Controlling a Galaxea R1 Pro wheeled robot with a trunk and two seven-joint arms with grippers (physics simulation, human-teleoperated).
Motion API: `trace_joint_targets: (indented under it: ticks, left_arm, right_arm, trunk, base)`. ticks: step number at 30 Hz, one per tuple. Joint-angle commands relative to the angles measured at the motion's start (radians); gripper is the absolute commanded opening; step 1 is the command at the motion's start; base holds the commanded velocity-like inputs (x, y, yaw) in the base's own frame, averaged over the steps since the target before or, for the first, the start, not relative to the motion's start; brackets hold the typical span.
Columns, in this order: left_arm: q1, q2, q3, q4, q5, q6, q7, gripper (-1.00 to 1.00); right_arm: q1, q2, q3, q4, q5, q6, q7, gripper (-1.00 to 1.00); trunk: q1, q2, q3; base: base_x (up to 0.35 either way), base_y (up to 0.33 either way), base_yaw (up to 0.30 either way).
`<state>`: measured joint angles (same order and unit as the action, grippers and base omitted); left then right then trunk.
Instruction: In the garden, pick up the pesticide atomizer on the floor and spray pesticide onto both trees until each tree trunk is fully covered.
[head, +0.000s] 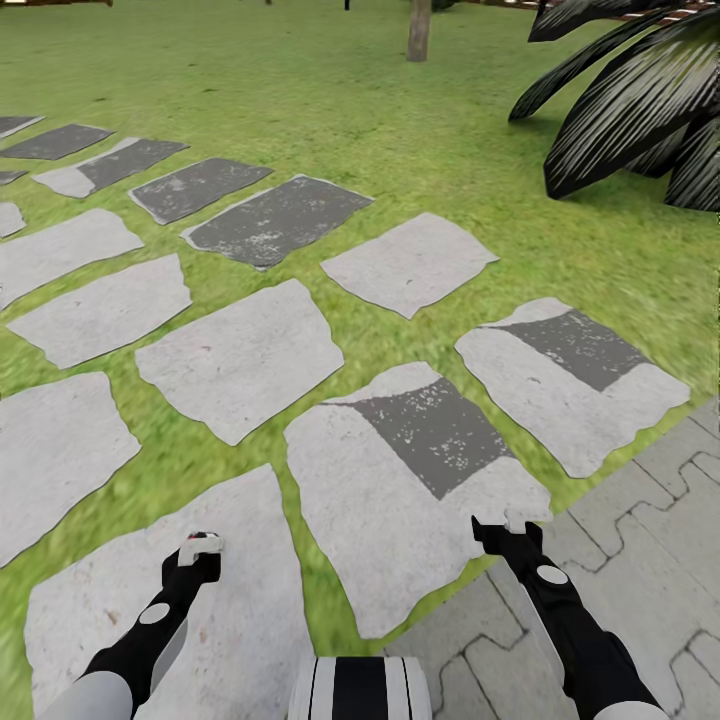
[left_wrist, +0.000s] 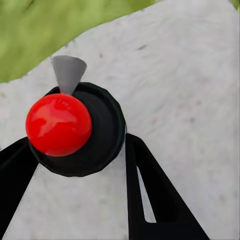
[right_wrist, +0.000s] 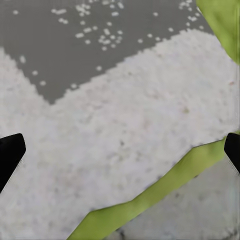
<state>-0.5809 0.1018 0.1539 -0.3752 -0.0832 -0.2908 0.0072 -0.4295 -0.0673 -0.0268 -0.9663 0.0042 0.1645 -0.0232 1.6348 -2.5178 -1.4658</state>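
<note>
The pesticide atomizer (left_wrist: 70, 127) has a red ball top, a black round cap and a grey nozzle. It sits between the black fingers of my left gripper (left_wrist: 75, 150), which is shut on it. In the head view the left gripper (head: 200, 550) hangs low over a pale stepping stone (head: 150, 620), with the atomizer's white-and-red top (head: 203, 541) showing. My right gripper (head: 505, 525) is open and empty above a stone's edge, its fingertips (right_wrist: 10, 152) wide apart. One bare grey-brown tree trunk (head: 418, 30) stands far ahead on the lawn.
Grey stepping stones (head: 240, 355) spread across the green lawn ahead and to the left. Dark palm fronds (head: 640, 100) reach in at the upper right. Interlocking grey paving (head: 640, 540) lies at the lower right.
</note>
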Motion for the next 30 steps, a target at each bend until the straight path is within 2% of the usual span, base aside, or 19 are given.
trace_joint_targets:
  ticks: [1,20,30]
  left_arm:
    - [-0.001,-0.001,0.005,0.001,-0.009,-0.004,0.001,-1.0]
    - [-0.001,-0.001,0.004,-0.002,-0.009,-0.002,0.001,-1.0]
    - [-0.001,0.008,0.004,-0.002,-0.009,0.011,-0.009,-1.0]
  right_arm:
    - [0.0,0.0,0.001,-0.002,0.0,0.006,-0.002,1.0]
    - [0.001,-0.001,0.002,0.0,0.002,0.004,-0.001,1.0]
    - [0.001,0.0,0.002,-0.002,0.008,-0.001,-0.001,1.0]
  trunk:
    - [-0.001,0.0,0.003]
    - [-0.009,0.004,0.077]
    - [-0.014,0.007,0.116]
  base:
    - [0.0,0.0,0.0]
    - [0.0,0.0,0.0]
    - [0.0,0.0,0.0]
